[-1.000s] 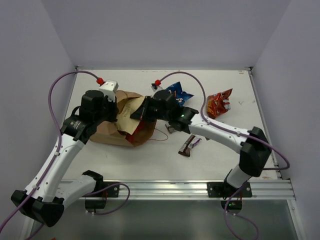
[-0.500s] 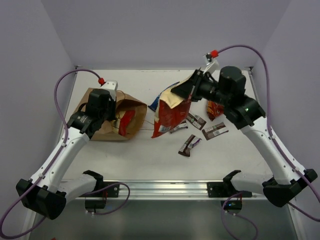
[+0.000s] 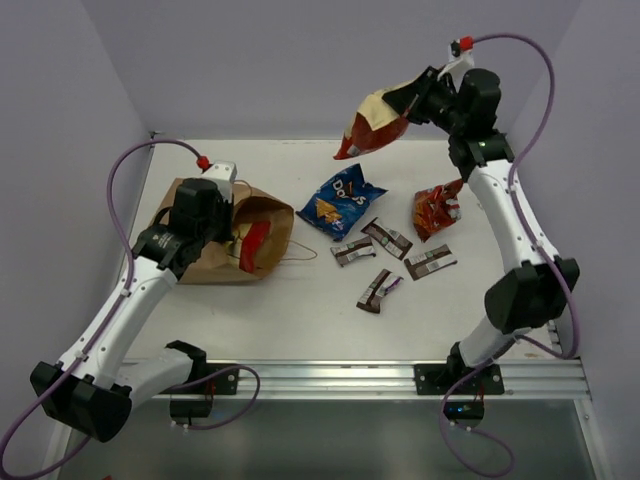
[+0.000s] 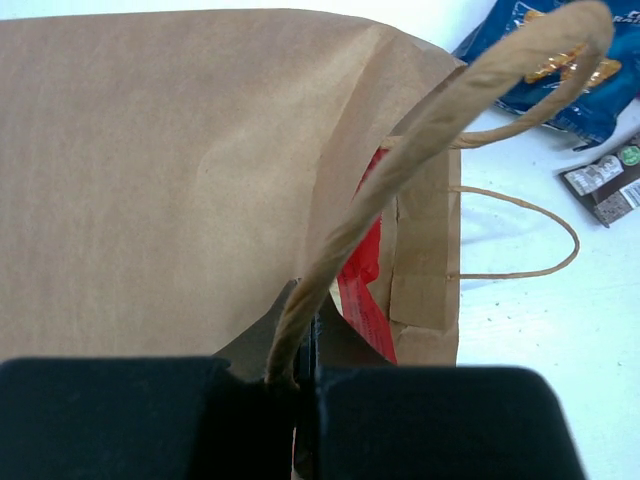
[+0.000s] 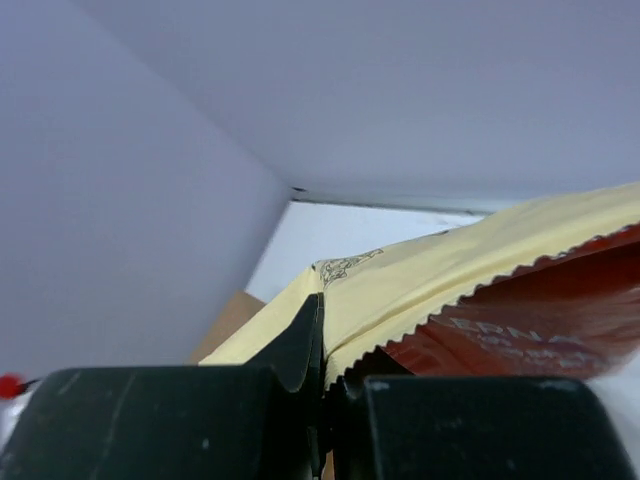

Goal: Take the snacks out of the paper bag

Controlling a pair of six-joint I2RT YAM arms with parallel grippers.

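The brown paper bag lies on its side at the left, mouth to the right, a red chip bag showing inside. My left gripper is shut on the bag's twine handle; the paper bag fills the left wrist view, red bag in its mouth. My right gripper is raised high at the back, shut on the orange-cream chip bag, whose cream top edge sits between the jaws. On the table lie a blue chip bag, a small dark red bag and several brown candy bars.
Purple cables loop over both arms. A second twine handle lies on the table by the bag's mouth. Grey walls stand left, right and behind. The metal rail runs along the near edge.
My right gripper pulled the orange-cream chip bag out of the paper bag and lifted it up and to the back right. The paper bag settled flatter; more candy bars can now be seen on the table.
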